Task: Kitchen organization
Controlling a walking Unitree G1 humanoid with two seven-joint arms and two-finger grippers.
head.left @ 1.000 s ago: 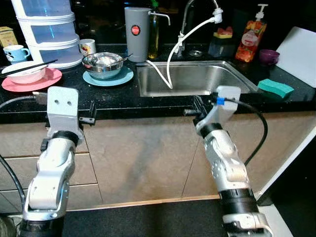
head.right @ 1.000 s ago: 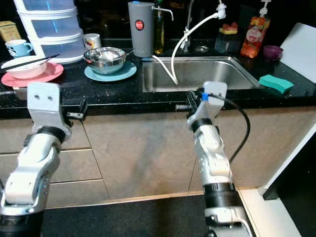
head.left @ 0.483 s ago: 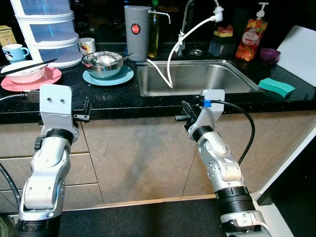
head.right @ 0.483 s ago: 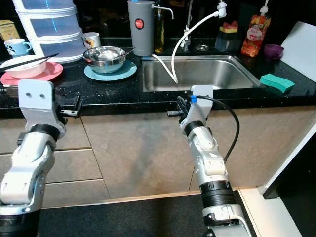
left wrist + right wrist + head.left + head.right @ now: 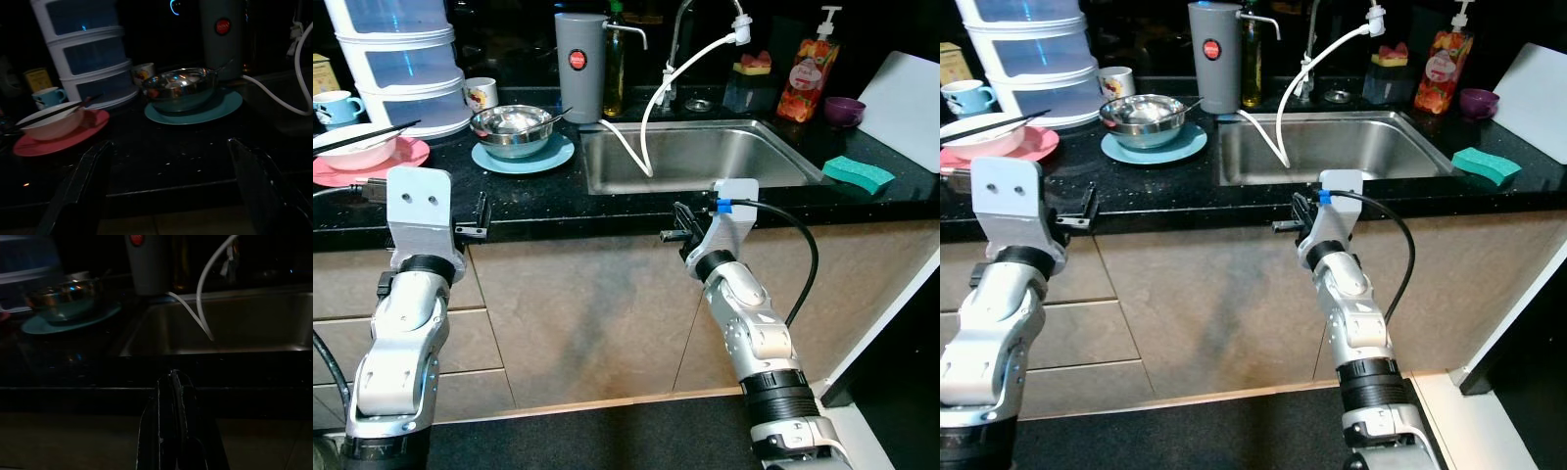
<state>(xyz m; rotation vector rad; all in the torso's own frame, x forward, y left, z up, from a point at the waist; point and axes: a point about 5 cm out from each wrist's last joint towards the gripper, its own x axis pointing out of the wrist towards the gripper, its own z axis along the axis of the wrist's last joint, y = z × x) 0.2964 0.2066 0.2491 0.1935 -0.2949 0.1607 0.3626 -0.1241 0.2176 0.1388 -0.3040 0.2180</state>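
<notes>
The dishes to be tidied sit on the left part of the black bench: a steel bowl on a teal plate, with a utensil handle poking over the bowl's rim, and further left a white bowl on a pink plate with chopsticks laid across it. Behind them stand a stack of white drawers, a white mug, a blue cup and a grey canister. To the right lies the sink, a white hose hanging into it from the tap, and past it a green sponge, a soap bottle and a purple cup.

Nothing is held yet. The left gripper hangs at the bench's front edge, short of the plates, its fingers spread wide. The right gripper hangs at the front edge before the sink, its fingers pressed together on nothing.

This looks like the approach stage, both arms raised and no item chosen. The steel bowl and teal plate are nearest the left gripper, so a likely next move is lifting that arm above the edge and reaching forward; the bowl's rim calls for a narrower, level grip, and it could slide on the plate.
</notes>
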